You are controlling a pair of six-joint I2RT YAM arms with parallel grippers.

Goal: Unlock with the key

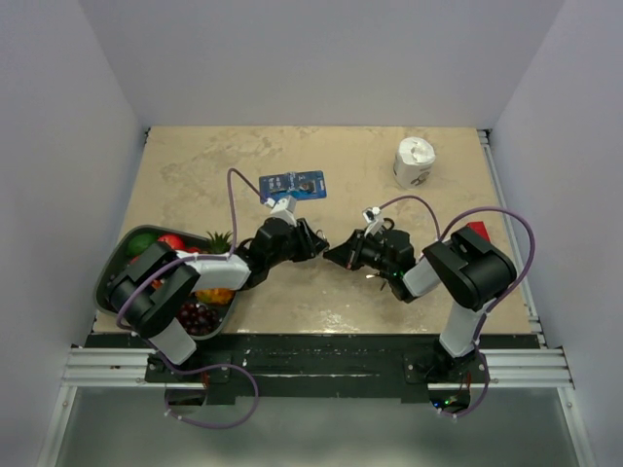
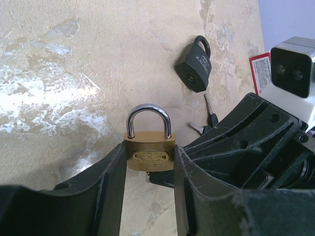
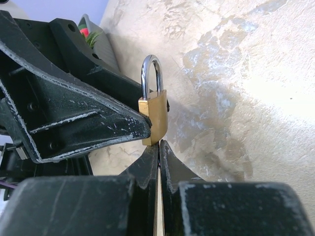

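Above the tabletop (image 1: 321, 302), left hand (image 2: 150, 147) clamps brass padlock (image 2: 149, 156); right hand (image 3: 159, 145) closed at its base. Key bunch (image 2: 210, 119) near black padlock (image 2: 194, 66): light, stiff, flat; pinch the black heads.

Blue blister card (image 1: 293, 185) lying flat on the beige table (image 1: 195, 165). White roll (image 1: 414, 161): to its right, slightly farther back. Red card (image 1: 477, 231): farther right, nearer. Grey tray (image 1: 102, 277) of mixed fruit: to its near left.

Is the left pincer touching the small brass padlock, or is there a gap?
Touching. In the left wrist view, the left pincer has its two fingers pressed against both sides of the brass padlock, with no gap.
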